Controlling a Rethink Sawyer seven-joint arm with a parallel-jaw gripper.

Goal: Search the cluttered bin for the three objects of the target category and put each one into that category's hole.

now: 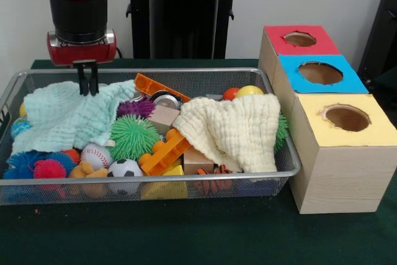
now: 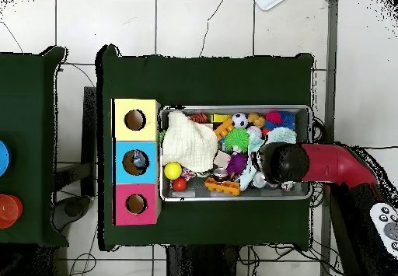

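Note:
The wire mesh bin (image 1: pixel 282 153) is full of toys; it also shows in the overhead view (image 2: pixel 233 198). One silver can (image 1: pixel 166 100) lies with its top showing near the bin's middle back, partly buried. Another can shows in the bin. My gripper (image 1: pixel 87 82) hangs at the bin's back left, fingers (image 1: pixel 82 80) close together on the top edge of a mint cloth (image 1: pixel 62 116). In the overhead view the black wrist hides the gripper's fingers. The wooden box has a red hole (image 1: pixel 299 38), a blue hole (image 1: pixel 320 72) and a yellow hole (image 1: pixel 347 118). Something silvery shows inside the blue hole (image 2: pixel 138 161).
A cream cloth (image 1: pixel 239 128) covers the bin's right part. Around it lie a green spiky ball (image 1: pixel 133 136), a purple spiky ball (image 1: pixel 135 108), orange bricks (image 1: pixel 162 153), a soccer ball (image 1: pixel 124 167), a baseball (image 1: pixel 96 154) and a wooden block (image 1: pixel 162 117).

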